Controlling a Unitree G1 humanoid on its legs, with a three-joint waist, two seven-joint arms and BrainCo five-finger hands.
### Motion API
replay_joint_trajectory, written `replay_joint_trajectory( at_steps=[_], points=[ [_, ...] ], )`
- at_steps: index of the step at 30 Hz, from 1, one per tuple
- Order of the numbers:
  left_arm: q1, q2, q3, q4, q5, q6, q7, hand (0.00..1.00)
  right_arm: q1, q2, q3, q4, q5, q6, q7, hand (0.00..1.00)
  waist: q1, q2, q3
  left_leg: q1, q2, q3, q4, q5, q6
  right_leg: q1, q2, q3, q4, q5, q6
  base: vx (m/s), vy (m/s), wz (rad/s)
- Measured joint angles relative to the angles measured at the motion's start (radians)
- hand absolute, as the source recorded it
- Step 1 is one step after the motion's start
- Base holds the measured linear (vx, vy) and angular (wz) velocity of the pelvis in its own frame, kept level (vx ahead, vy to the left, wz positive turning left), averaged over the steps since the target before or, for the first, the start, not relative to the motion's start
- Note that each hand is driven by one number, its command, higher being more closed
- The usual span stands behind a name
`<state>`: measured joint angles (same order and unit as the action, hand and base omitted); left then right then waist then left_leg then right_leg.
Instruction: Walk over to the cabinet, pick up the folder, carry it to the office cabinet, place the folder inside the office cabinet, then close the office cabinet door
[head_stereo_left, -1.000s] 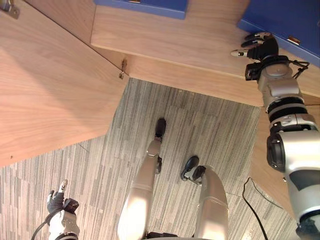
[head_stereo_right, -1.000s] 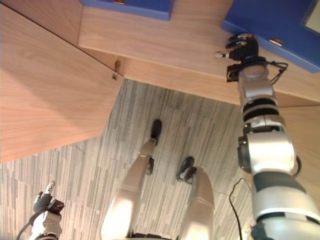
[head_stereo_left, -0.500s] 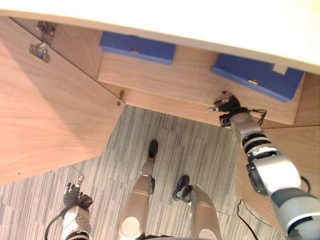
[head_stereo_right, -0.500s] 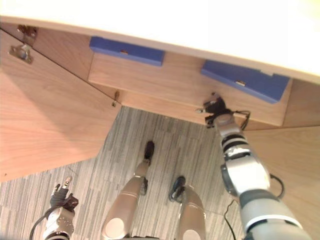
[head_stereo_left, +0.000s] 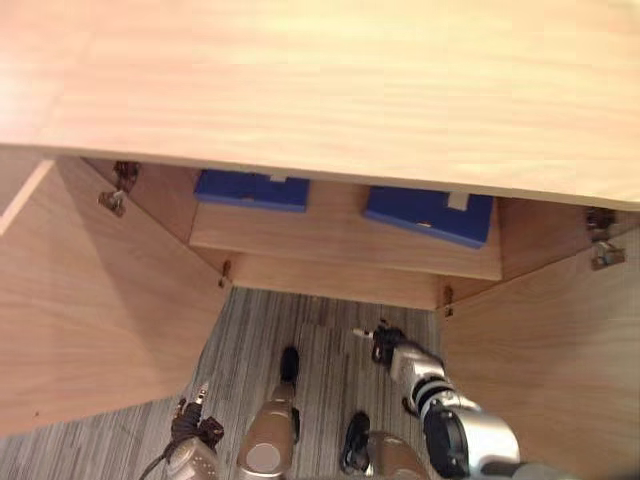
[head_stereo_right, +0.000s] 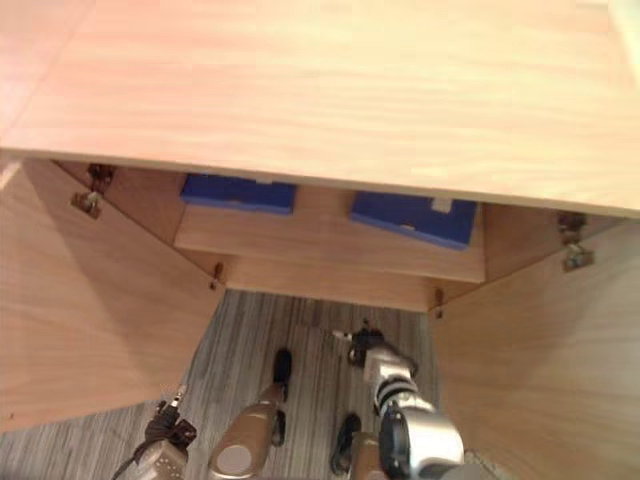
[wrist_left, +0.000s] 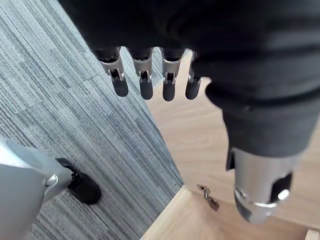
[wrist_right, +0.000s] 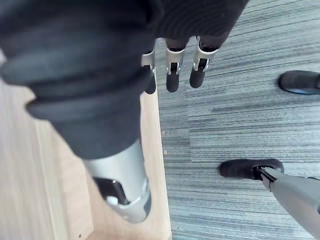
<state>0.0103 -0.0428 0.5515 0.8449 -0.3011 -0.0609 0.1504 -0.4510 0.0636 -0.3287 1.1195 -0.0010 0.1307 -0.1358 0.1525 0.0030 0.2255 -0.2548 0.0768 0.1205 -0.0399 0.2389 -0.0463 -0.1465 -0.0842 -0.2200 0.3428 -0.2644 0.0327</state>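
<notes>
both eye views look steeply down past the cabinet (head_stereo_left: 320, 90) to the carpet (head_stereo_left: 312, 338), which both wrist views also face.

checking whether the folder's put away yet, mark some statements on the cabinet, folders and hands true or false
1. The cabinet has its left door and right door both open. True.
2. A left blue folder and a right blue folder lie on the shelf inside. True.
3. The right hand grips a folder. False: its fingers are straight and empty, over the carpet.
4. The left hand is curled round a door's edge. False: it hangs open, holding nothing.
</notes>
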Motion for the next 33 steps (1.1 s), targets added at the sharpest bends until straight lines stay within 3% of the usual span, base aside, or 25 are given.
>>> replay_joint_trajectory(
  at_steps=[6, 12, 16, 26, 33],
  points=[
    [0.02, -0.02, -0.047, 0.074, 0.05, -0.002, 0.019, 0.0, 0.205, 0.005, -0.084, -0.002, -0.001, -0.044, -0.035, 0.0, -0.039, -0.017, -0.071, 0.101, -0.022, -0.001, -0.047, -0.007, 0.005, 0.119, -0.008, 0.004, -0.092, 0.025, 0.022, 0.04, 0.033, -0.01],
    [0.039, 0.029, -0.177, 0.131, 0.147, -0.004, 0.019, 0.0, 0.361, -0.002, -0.133, 0.045, 0.016, -0.056, -0.033, 0.0, -0.081, -0.023, -0.126, 0.145, -0.045, -0.006, -0.054, -0.025, 0.012, 0.201, -0.02, 0.001, -0.174, 0.051, 0.041, 0.02, 0.02, 0.02],
    [0.037, 0.067, -0.285, 0.169, 0.196, -0.007, 0.018, 0.0, 0.375, -0.004, -0.152, 0.053, 0.08, -0.089, -0.033, 0.0, -0.103, -0.03, -0.144, 0.159, -0.046, 0.011, -0.054, -0.036, 0.017, 0.216, -0.021, 0.019, -0.201, 0.067, 0.044, 0.0, 0.012, -0.11],
    [0.038, 0.115, -0.431, 0.225, 0.289, -0.014, 0.018, 0.0, 0.389, -0.006, -0.149, 0.053, 0.177, -0.117, -0.04, 0.0, -0.139, -0.045, -0.163, 0.201, -0.053, 0.109, -0.054, -0.07, 0.026, 0.23, -0.027, 0.118, -0.253, 0.102, 0.056, 0.02, 0.021, -0.28],
    [0.032, 0.116, -0.438, 0.247, 0.354, -0.032, 0.021, 0.0, 0.404, -0.005, -0.153, 0.049, 0.204, -0.144, -0.071, 0.0, -0.151, -0.049, -0.168, 0.233, -0.034, 0.215, -0.054, -0.092, 0.02, 0.221, -0.019, 0.218, -0.284, 0.143, 0.056, 0.0, 0.011, -0.47]
  ],
)
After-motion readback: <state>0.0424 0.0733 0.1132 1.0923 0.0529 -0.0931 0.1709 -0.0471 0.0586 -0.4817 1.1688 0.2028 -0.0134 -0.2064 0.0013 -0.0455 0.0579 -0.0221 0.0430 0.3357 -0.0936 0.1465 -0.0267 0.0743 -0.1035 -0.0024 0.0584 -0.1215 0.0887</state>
